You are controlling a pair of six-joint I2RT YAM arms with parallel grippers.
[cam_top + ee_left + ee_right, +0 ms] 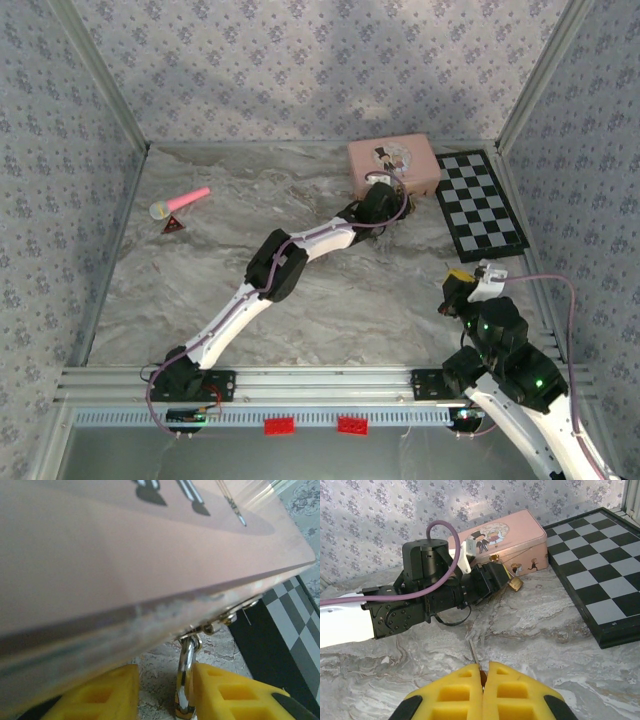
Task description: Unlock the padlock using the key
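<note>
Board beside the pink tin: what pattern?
The board is black-and-white checkered with a black border. The right wrist view shows it best.

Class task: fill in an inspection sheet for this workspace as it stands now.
Surface: marble-look table.
Job's things: padlock hangs at the front of the pink box; key in the right gripper.
Clutter: chessboard, pink toy, red triangle, two red bricks on the rail.
Grippers: left gripper has a finger on either side of the padlock, grip unclear; right gripper shut on key.
Cables: purple cable loops at the left wrist.
Surroundings: floral walls, metal frame.
</note>
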